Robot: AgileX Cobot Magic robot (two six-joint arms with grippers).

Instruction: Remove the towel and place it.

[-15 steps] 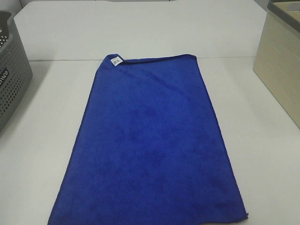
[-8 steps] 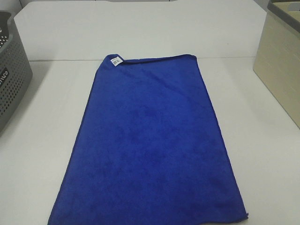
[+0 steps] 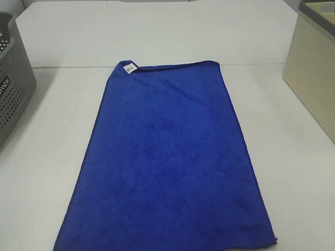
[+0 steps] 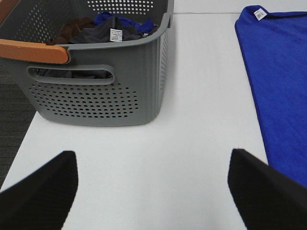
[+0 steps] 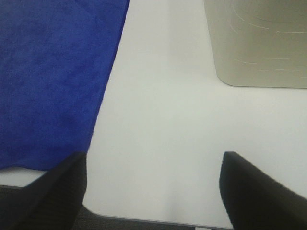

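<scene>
The royal-blue towel (image 3: 170, 162) lies flat on the white table, a small white tag (image 3: 129, 67) at its far left corner. Neither gripper shows in the exterior high view. In the left wrist view my left gripper (image 4: 153, 191) stands open over bare table, with the towel (image 4: 280, 81) to one side of it and apart from it. In the right wrist view my right gripper (image 5: 153, 191) is open near the table's front edge, the towel's near corner (image 5: 48, 81) beside one finger. Nothing is held by either gripper.
A grey perforated laundry basket (image 3: 13, 89) stands at the left; the left wrist view shows its wall (image 4: 96, 96), its orange handle (image 4: 33, 51) and clothes inside. A beige box (image 3: 314, 73) stands at the right, also seen from the right wrist (image 5: 259, 43).
</scene>
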